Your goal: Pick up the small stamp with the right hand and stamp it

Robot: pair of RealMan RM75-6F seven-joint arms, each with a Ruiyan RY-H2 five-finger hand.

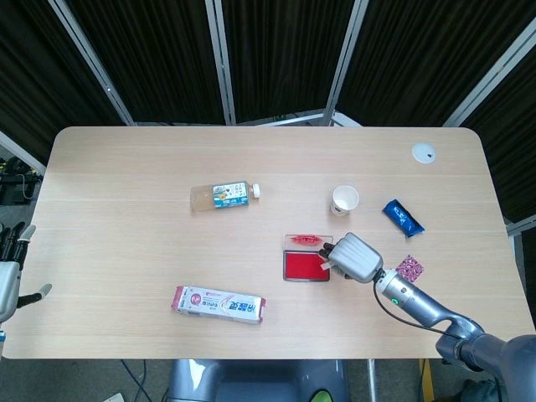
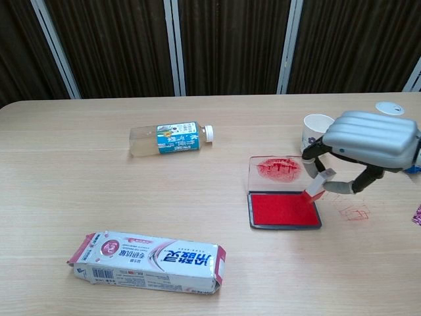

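Observation:
My right hand (image 2: 368,141) (image 1: 358,257) pinches the small stamp (image 2: 316,185), a white block with a red base. The stamp is tilted, and its red end is just above the right edge of the red ink pad (image 2: 283,209) (image 1: 304,266). The pad's clear lid (image 2: 279,171) lies open behind it, smeared with red ink. A faint red stamped mark (image 2: 353,212) shows on the table right of the pad. In the head view the stamp is mostly hidden by the hand. My left hand (image 1: 10,272) hangs at the far left edge, off the table, fingers apart and holding nothing.
A paper cup (image 2: 316,133) stands just behind the right hand. A plastic bottle (image 2: 170,139) lies on its side at centre left. A toothpaste box (image 2: 150,261) lies at the front left. A blue packet (image 1: 403,217) and a pink item (image 1: 410,268) sit to the right.

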